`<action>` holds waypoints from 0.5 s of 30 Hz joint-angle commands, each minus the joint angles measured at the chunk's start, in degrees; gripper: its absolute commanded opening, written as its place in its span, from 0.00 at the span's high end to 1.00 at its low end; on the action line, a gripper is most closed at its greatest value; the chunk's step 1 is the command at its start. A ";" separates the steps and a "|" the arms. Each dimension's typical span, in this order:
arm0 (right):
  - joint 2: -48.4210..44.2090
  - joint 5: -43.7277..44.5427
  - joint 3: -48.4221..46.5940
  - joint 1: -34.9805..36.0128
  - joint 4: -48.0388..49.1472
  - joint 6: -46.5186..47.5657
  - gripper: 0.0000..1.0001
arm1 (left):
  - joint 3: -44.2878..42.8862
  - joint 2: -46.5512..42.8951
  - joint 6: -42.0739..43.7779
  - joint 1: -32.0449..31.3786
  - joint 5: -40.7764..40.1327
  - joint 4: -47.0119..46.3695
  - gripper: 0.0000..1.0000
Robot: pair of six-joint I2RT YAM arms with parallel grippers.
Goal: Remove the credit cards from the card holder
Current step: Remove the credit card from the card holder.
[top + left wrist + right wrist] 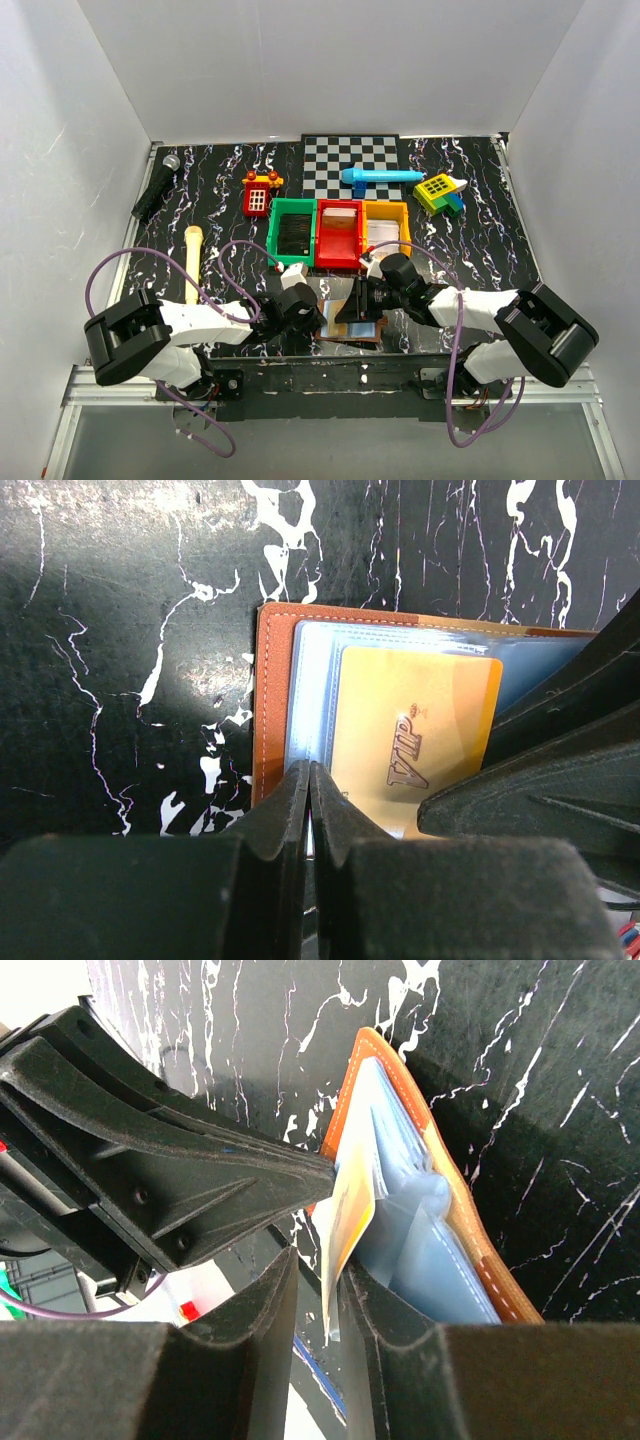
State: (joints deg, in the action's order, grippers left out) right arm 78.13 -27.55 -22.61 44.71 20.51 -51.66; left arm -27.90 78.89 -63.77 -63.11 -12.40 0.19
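Note:
The brown card holder (pixel 272 680) lies open on the black marbled table near the front edge (pixel 368 336), its pale blue sleeves showing. A gold credit card (pixel 410 720) marked VIP sticks out of a sleeve. My left gripper (pixel 308 770) is shut on the near edge of the holder's sleeve panel. My right gripper (pixel 320 1260) comes from the other side with its jaws either side of the gold card (pixel 355 1200). The card rests against one finger, with a gap to the other. In the top view both grippers (pixel 318 312) (pixel 358 305) meet over the holder.
Green (pixel 293 232), red (pixel 339 235) and yellow (pixel 386 225) bins stand just behind the grippers. Further back are a checkered board (pixel 350 165), a blue tool (pixel 380 177), a red toy (pixel 260 195) and a yellow block toy (pixel 440 193). A microphone (pixel 157 186) and a pale handle (pixel 193 262) lie left.

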 commanded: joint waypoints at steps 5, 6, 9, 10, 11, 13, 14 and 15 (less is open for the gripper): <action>-2.37 -2.24 0.02 -0.15 1.46 0.77 0.71 | 3.64 5.22 1.10 -0.17 -0.43 12.82 1.00; -2.28 -2.16 0.02 -0.06 1.46 0.77 0.71 | 3.73 5.13 1.01 -0.17 -0.43 12.74 1.00; -2.28 -1.98 0.02 -0.15 1.29 0.77 0.71 | 3.64 5.22 0.93 -0.17 -0.43 12.82 1.00; -2.37 -2.07 0.02 -0.15 1.28 0.77 0.71 | 3.64 5.31 0.93 -0.17 -0.43 12.82 1.00; -2.37 -2.07 0.02 -0.23 1.20 0.86 0.71 | 3.64 5.22 0.93 -0.17 -0.52 12.91 1.00; -2.45 -2.16 0.02 -0.41 0.85 0.86 0.70 | 3.73 5.31 0.84 -0.17 -0.52 12.91 1.00; -2.63 -2.16 0.02 -0.50 0.67 0.95 0.70 | 3.73 5.31 0.84 -0.08 -0.60 13.00 1.00; -2.72 -2.07 0.11 -0.59 0.58 0.95 0.70 | 3.73 5.31 0.75 -0.08 -0.60 13.08 1.00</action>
State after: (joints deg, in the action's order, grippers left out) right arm 77.28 -27.59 -22.59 44.47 19.40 -51.05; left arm -27.90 78.89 -64.27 -63.11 -12.51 0.25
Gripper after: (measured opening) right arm 0.298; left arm 0.009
